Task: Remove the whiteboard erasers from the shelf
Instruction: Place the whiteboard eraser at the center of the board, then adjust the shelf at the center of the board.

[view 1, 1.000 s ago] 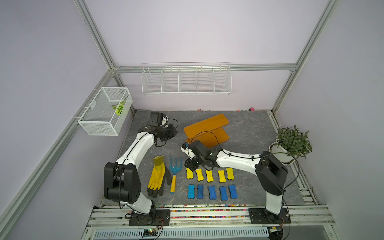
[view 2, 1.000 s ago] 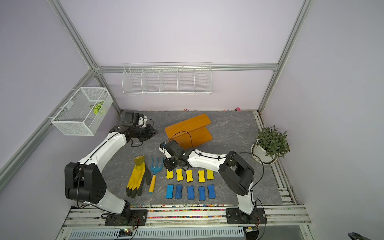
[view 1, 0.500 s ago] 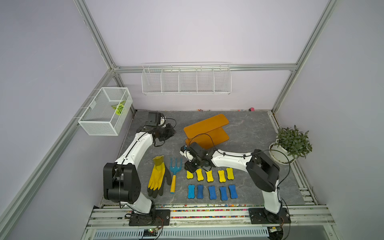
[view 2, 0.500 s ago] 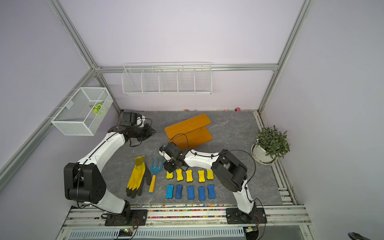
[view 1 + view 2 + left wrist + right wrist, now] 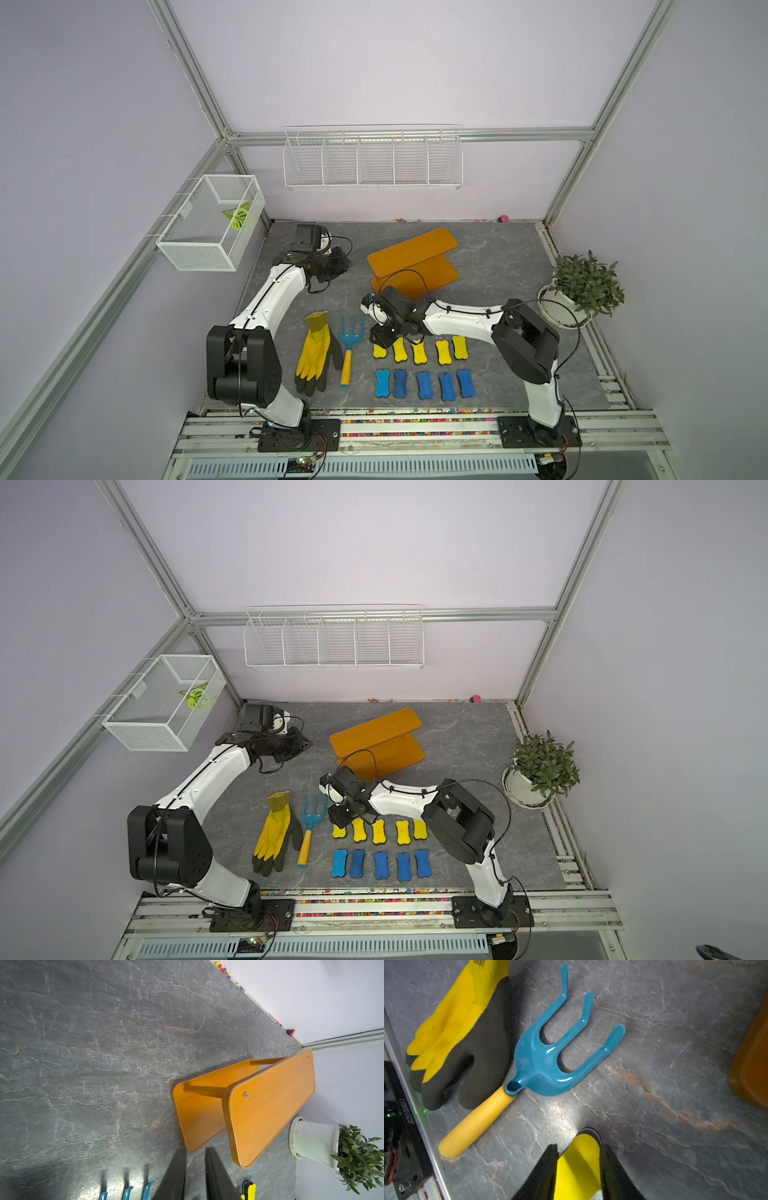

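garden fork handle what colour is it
Yellow handle; it shows best in the right wrist view.

Grey stone-look tabletop [image 5: 498, 270]. Directly on it: a row of yellow erasers [image 5: 420, 352], the end one at the right pincer [image 5: 380, 337]; blue erasers [image 5: 424, 384] near; garden fork [image 5: 351, 334] and glove [image 5: 313, 353] just beside; orange shelf [image 5: 411, 253] near, opposite side; potted plant [image 5: 586, 282] well apart.

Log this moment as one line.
shelf: bare | erasers: all ten on table | right pincer: straddling leftmost yellow eraser | left pincer: open, empty
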Robot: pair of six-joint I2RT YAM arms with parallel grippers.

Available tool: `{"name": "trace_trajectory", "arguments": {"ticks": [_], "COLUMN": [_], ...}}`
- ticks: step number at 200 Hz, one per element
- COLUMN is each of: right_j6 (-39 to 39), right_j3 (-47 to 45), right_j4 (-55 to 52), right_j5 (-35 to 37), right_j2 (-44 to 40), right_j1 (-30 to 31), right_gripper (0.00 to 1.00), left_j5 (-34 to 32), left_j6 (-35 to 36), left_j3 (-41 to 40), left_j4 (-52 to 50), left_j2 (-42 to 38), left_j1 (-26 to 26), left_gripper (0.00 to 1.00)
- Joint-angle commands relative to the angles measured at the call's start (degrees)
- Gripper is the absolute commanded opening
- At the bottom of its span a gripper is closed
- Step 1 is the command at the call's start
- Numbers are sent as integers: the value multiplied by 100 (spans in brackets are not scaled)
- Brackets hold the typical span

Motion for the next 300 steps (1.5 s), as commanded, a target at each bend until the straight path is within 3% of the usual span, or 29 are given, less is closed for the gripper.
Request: {"name": "trace_trajectory", "arguments": {"ticks": [1,115,176,238,300], "right_j6": [95,249,142,-245,-265], "right_j3": [-175,-331,109,383,1797], "right_j4": [-79,-29,-454,-591,-1060], "right_j5": [-82,-36,207,1192,701], "right_j2": [-154,-402,-1110,-1865,-775], "right_j1": [33,135,-20,-1502,-3072], "right_gripper": [40,41,44,46,52], "left_j5": [64,153,508,543,446], "left_j6": [-6,-12,-150,-187,-311], "left_j3": [-75,-59,-101,-57,34], "left_j4": [61,78,245,167,98], "left_j2": [-76,-43,-32,3,302], "left_j1": [29,27,30,-267,-596], "left_gripper": [23,23,23,31,27]}}
